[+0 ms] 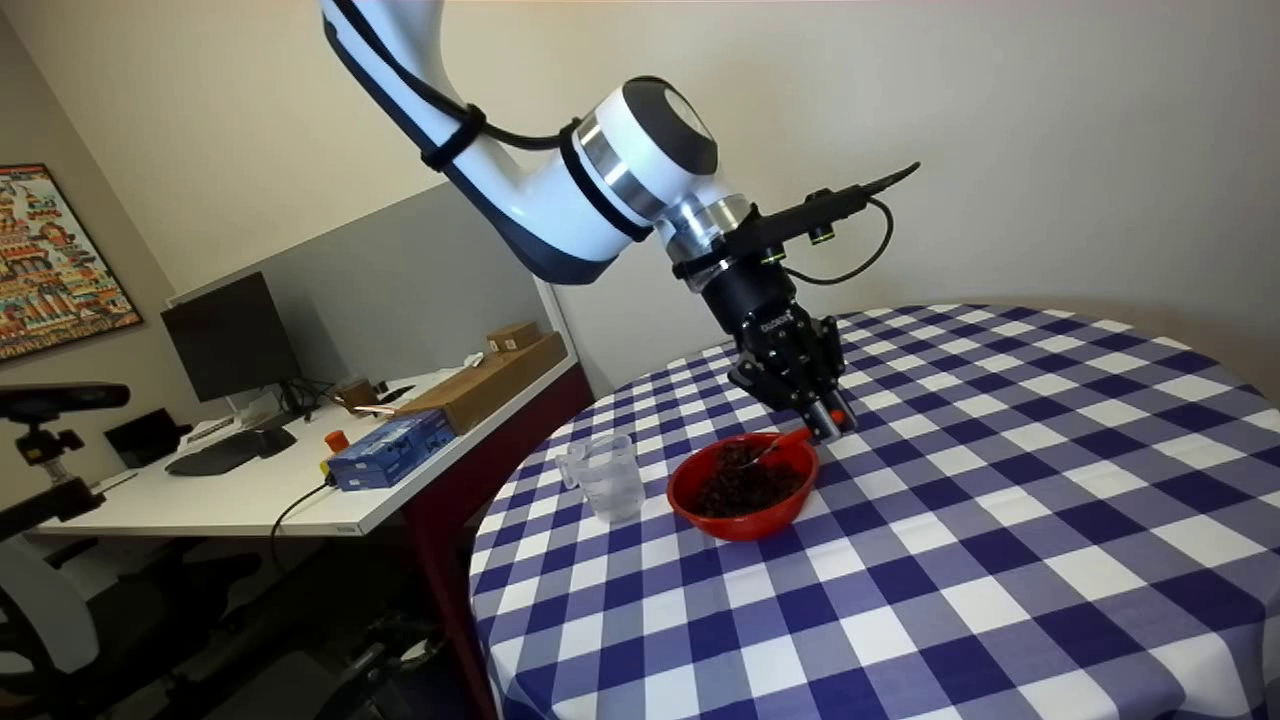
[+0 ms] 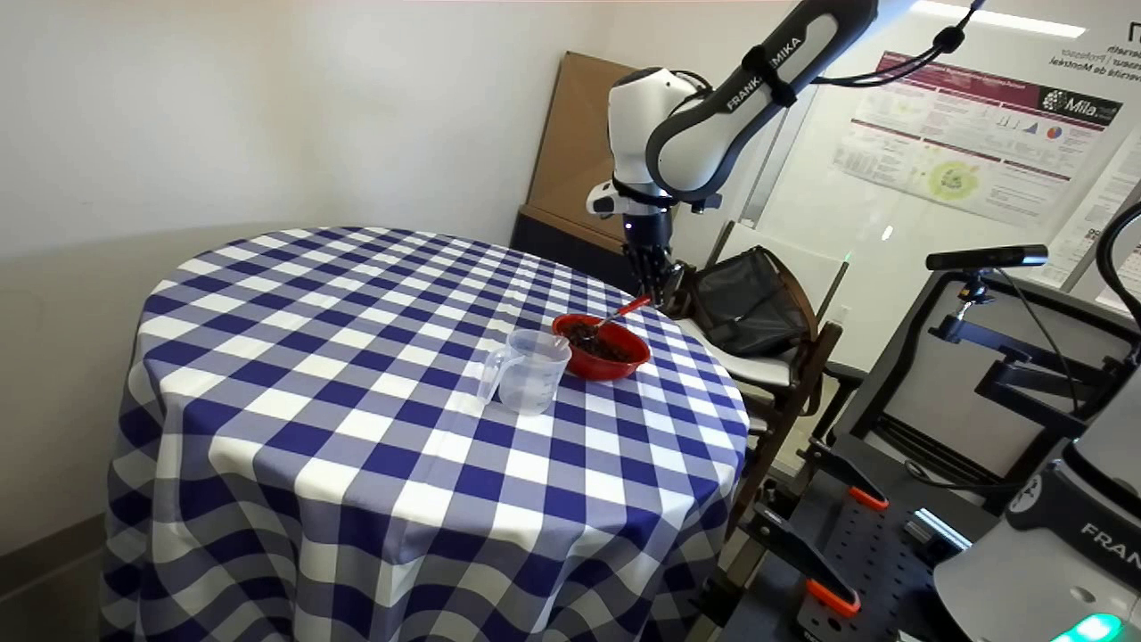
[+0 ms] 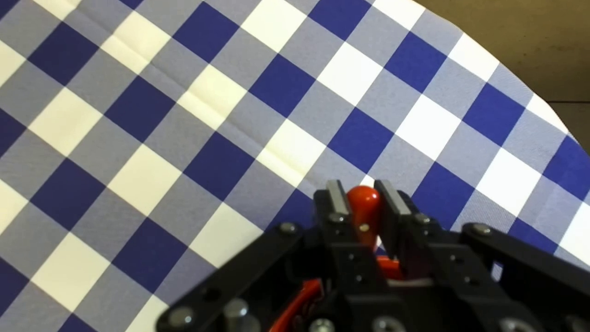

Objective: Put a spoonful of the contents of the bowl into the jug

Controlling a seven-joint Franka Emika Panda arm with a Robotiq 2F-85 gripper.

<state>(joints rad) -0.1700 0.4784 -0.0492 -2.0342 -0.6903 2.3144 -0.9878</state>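
Note:
A red bowl point(image 1: 745, 527) holds dark brown bits point(image 1: 750, 490); the bowl also shows in an exterior view point(image 2: 611, 367). A spoon with a red handle point(image 2: 633, 305) and a metal end leans in the bowl, its tip among the bits. My gripper point(image 1: 833, 415) is closed around the handle's upper end, just beyond the bowl's rim. In the wrist view, the handle's rounded end point(image 3: 364, 200) sits between my two fingertips point(image 3: 362, 191). A clear jug point(image 1: 612, 480) with a handle stands upright beside the bowl, also seen in an exterior view point(image 2: 532, 374). The jug is out of the wrist view.
The round table has a blue and white checked cloth point(image 1: 950, 540). A white desk point(image 1: 330, 500) with a blue box point(image 1: 390, 450) stands near it. A chair with a dark bag point(image 2: 749, 303) stands by the table's edge.

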